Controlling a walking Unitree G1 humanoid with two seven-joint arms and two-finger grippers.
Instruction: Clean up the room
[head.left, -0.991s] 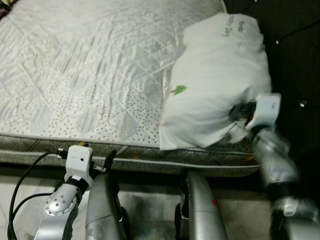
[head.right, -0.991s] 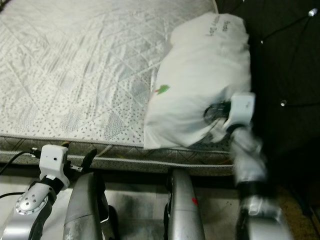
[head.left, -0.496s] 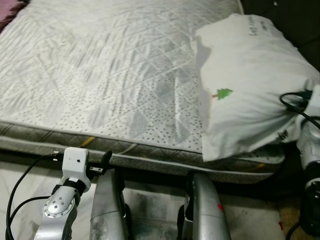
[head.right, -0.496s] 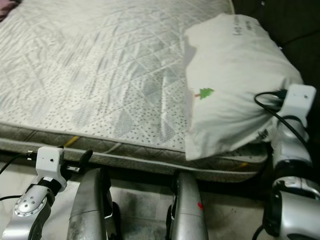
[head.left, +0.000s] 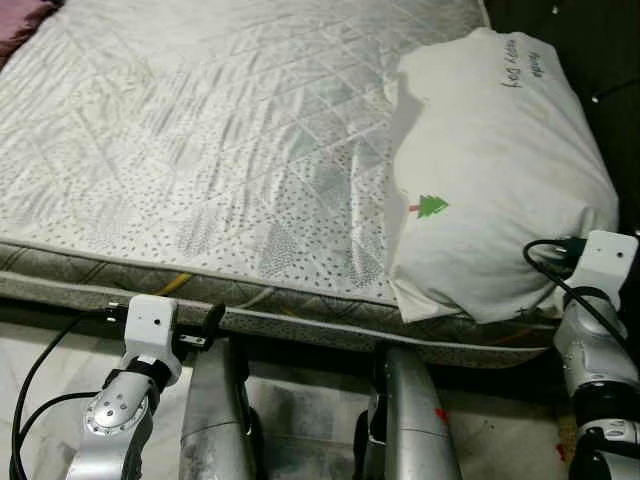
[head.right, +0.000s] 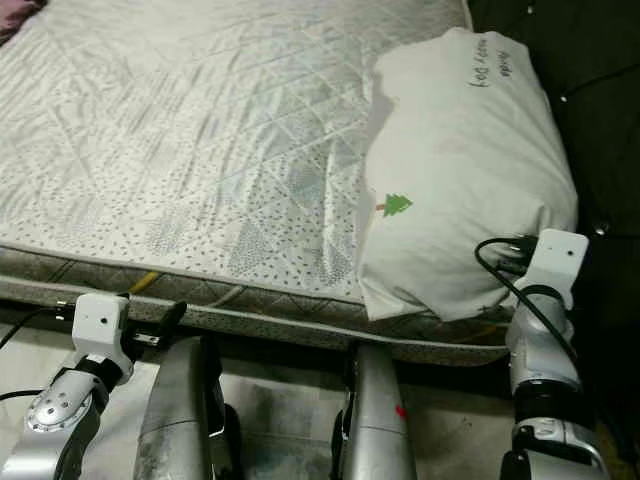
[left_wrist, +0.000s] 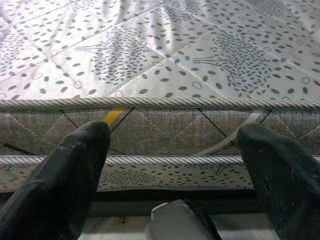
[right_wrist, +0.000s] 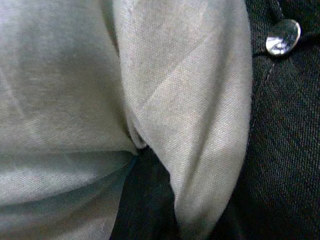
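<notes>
Left pincer (left_wrist: 172, 145) spread before mattress (head.left: 200, 150); right pincer's state unclear, at pillow (head.left: 490, 190)

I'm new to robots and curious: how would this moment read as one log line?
scene: mattress | pillow on its right edge | right gripper at pillow's near corner, jaws hidden | left gripper jaws open, low before mattress side
</notes>
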